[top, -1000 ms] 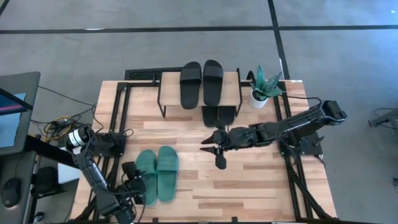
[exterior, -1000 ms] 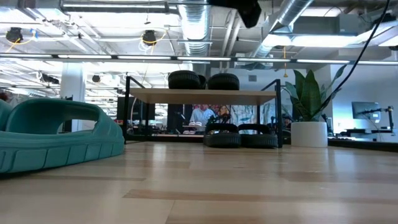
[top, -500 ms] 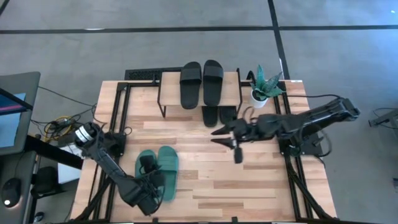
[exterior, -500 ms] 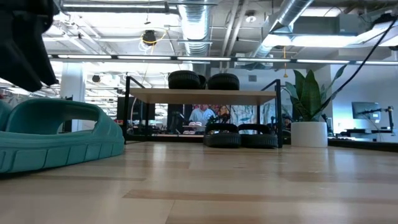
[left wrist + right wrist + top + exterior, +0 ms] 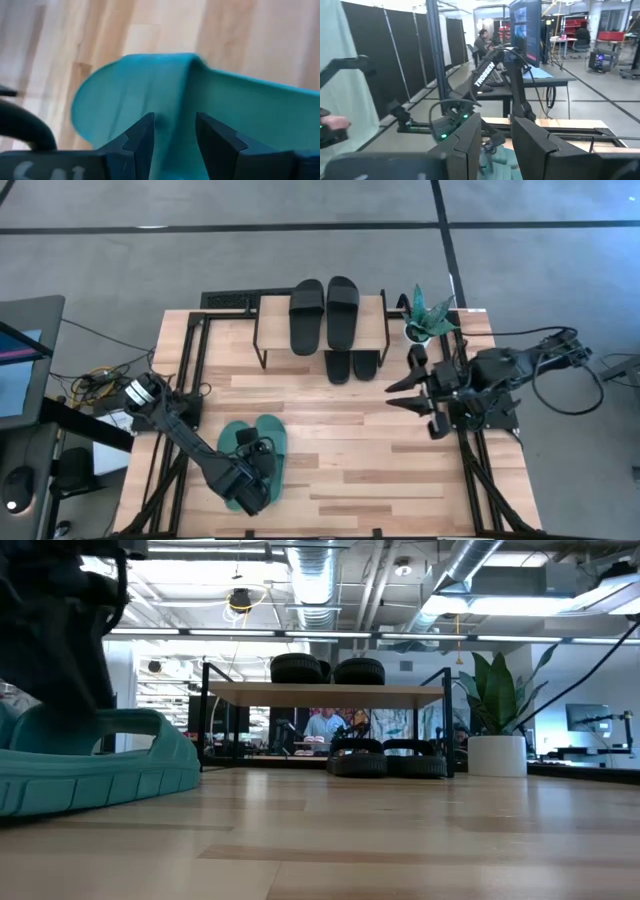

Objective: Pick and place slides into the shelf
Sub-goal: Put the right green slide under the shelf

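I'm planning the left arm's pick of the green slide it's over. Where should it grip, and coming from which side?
Probably the raised strap of the green slide, from above. In the low view the strap arches clear of the sole, leaving a gap for one finger. The left gripper already hangs over it with jaws open astride a strap edge. The right gripper waits near the table's right edge.

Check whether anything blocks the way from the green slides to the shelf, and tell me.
Nothing visible does. Bare tabletop lies between the green slides, where the left gripper hangs, and the shelf. One black pair already lies on top, and another pair sits underneath on the right, so the left part underneath looks free.
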Action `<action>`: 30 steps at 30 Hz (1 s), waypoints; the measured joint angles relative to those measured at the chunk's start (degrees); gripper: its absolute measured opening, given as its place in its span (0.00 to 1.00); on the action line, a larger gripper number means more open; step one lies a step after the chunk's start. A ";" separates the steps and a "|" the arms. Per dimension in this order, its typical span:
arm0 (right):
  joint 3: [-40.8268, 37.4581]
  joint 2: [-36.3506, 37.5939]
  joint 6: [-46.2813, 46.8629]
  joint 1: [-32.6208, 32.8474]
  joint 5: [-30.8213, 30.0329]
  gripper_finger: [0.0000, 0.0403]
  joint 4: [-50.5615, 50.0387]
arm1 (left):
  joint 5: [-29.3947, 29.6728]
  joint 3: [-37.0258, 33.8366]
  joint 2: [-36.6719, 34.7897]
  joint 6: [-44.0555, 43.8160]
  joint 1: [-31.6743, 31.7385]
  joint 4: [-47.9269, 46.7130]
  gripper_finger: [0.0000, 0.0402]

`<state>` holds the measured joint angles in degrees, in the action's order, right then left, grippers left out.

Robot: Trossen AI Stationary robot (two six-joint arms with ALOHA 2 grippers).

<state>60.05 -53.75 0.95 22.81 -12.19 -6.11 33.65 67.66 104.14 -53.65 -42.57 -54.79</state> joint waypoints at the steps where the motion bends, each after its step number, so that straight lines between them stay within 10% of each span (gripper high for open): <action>1: 0.00 0.74 -0.01 0.47 -0.18 0.24 -0.68 | 0.04 -0.01 0.00 -0.60 0.42 -0.95 0.34; 10: 0.00 3.19 -0.07 5.28 -3.77 0.24 -3.18 | -0.24 -0.12 0.00 3.86 2.95 -2.45 0.31; 17: 0.00 3.19 0.07 8.30 -6.36 0.24 -4.24 | 1.33 -0.09 0.00 6.69 6.55 -3.73 0.03; 30: 0.00 3.17 0.98 12.65 -10.98 0.24 -4.85 | 12.29 -0.09 0.00 14.89 13.54 -1.93 0.01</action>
<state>60.05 -50.59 1.93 35.45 -23.16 -10.96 45.93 67.57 104.14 -38.76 -29.03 -56.72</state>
